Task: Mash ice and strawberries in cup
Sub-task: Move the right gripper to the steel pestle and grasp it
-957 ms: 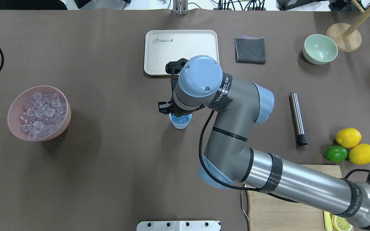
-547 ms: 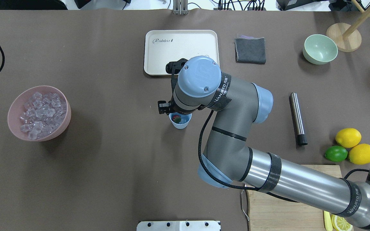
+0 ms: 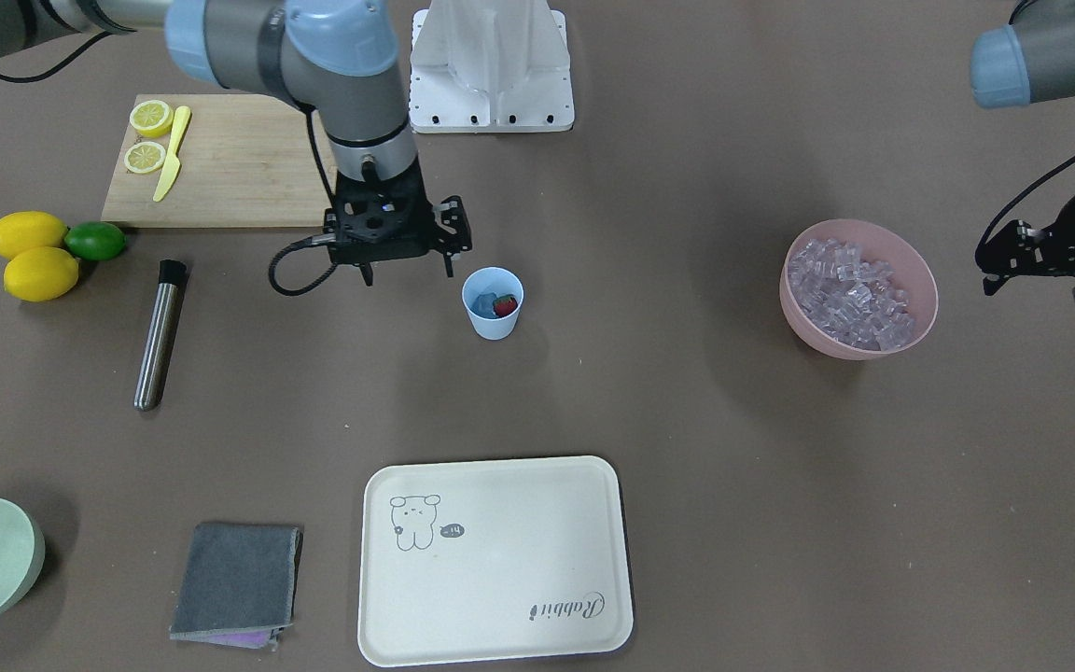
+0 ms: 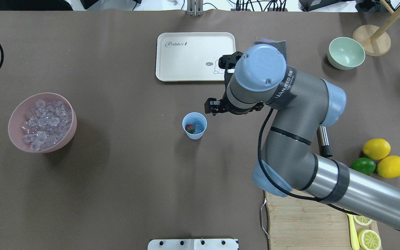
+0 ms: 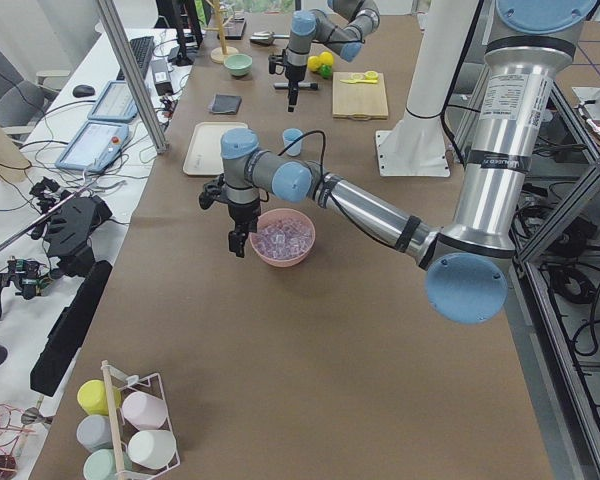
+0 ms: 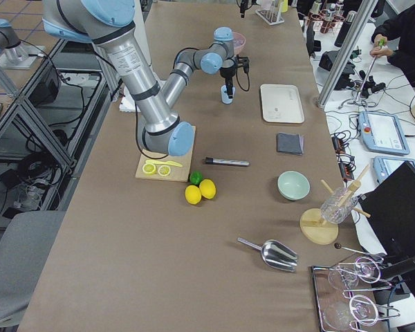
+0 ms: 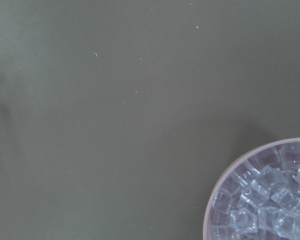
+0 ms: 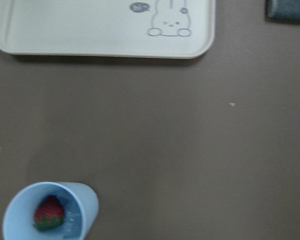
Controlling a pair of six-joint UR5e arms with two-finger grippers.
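The light blue cup [image 4: 201, 132] stands upright mid-table and also shows in the front view [image 3: 493, 322] and the right wrist view [image 8: 87, 210]. In it lie a red strawberry [image 8: 49, 214] with a green top and clear ice [image 8: 72, 223]. More ice cubes [image 4: 43, 123] fill the pink bowl [image 4: 71, 133] at the left. My right gripper [image 3: 407, 273] is open and empty, above the table just to the right of the cup. My left gripper [image 3: 1034, 291] hovers beside the pink bowl [image 3: 803, 322], looks open and holds nothing.
A steel muddler [image 3: 157, 341] lies right of the cup, near two lemons [image 4: 376, 148] and a lime [image 4: 363, 166]. A cream tray [image 4: 193, 52], grey cloth [image 3: 234, 579] and pale green bowl [image 4: 346, 52] sit at the far side. A cutting board [image 3: 230, 168] holds lemon slices.
A second ago only ice showed in the cup; then the strawberry lay in it. My right gripper has since moved right, away from above the cup. The left arm barely moved.
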